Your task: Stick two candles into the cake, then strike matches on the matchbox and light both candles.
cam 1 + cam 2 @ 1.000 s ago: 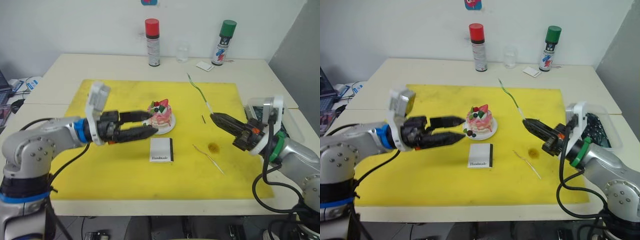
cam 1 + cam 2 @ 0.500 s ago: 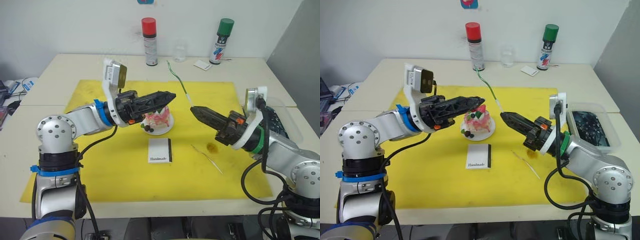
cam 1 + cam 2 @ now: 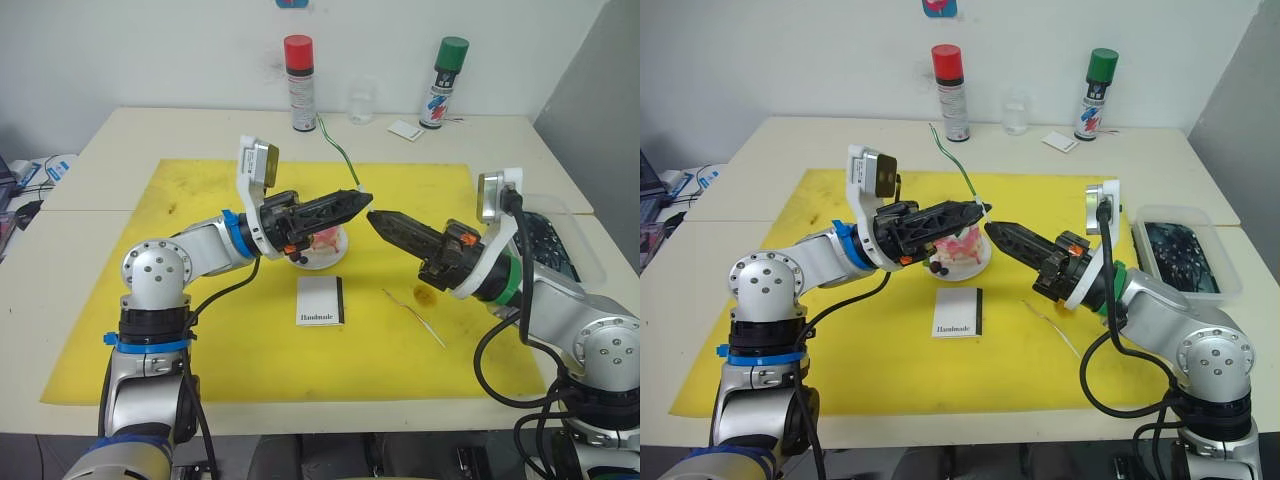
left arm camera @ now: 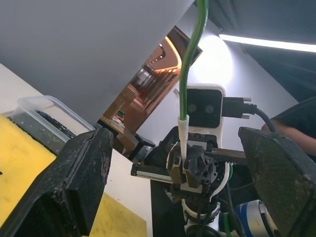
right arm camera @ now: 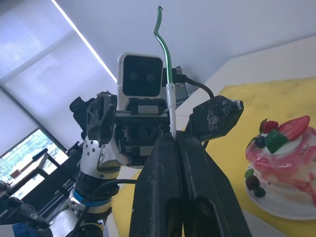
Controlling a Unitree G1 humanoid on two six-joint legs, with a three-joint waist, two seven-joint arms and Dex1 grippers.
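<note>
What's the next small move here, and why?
Probably ease the left tool forward and close it on the candle just above the right tool. The right tool is shut on the candle's base near the cake, and the candle sits centred ahead of the left tool's open fingers.

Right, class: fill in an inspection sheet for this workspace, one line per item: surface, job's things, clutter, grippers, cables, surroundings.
Surface: yellow mat on a pale table.
Job's things: cake on its plate; matchbox flat in front of it; one candle held upright, another candle lying on the mat.
Clutter: red-capped can, green-capped can, clear cup, white card, plastic tub.
Grippers: right gripper shut on the held candle; left gripper open, facing it.
Cables: black leads loop off both arms.
Surroundings: white wall behind.
</note>
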